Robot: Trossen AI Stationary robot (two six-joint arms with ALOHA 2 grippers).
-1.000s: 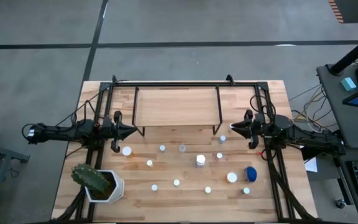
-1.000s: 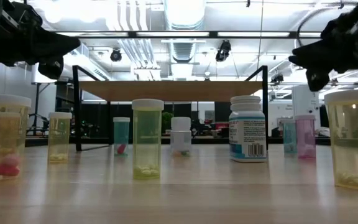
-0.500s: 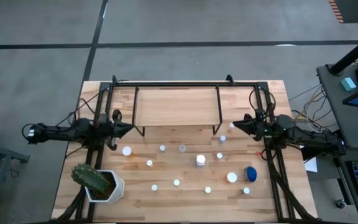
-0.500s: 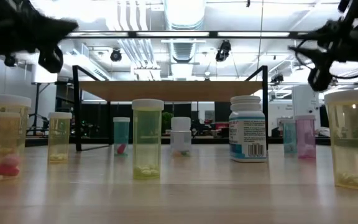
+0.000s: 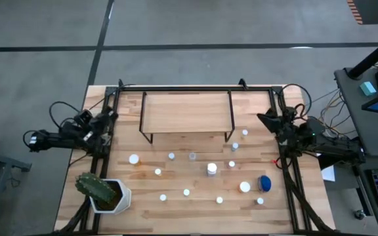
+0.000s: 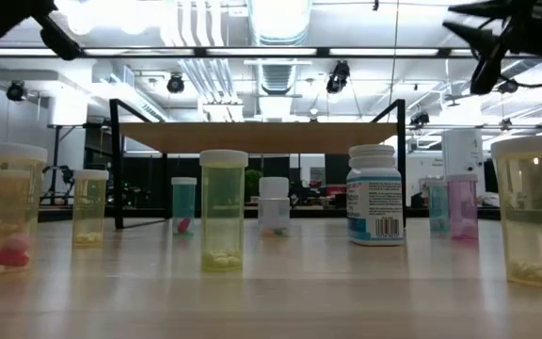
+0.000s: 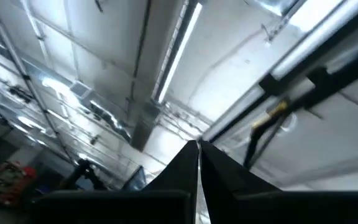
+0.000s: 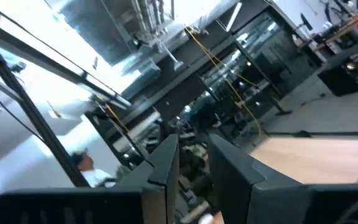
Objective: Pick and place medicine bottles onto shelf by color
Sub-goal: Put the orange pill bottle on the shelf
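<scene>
Low view alone shows pills inside bottles point(image 6: 223, 211).

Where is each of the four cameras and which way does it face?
High: overhead, looking down on shelf, both arms.
Low: table height, facing bottles; white bottle, shelf, as in high view.
Left wrist: aimed at the ceiling past the shut left gripper.
Right wrist: up into the room past the right gripper, empty.

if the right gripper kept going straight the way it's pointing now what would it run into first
Probably nothing on the table. The right gripper is raised and tilted upward near the shelf's right end; its wrist view shows mostly room structure, with the shelf board off to one side. Depth is unclear.
</scene>
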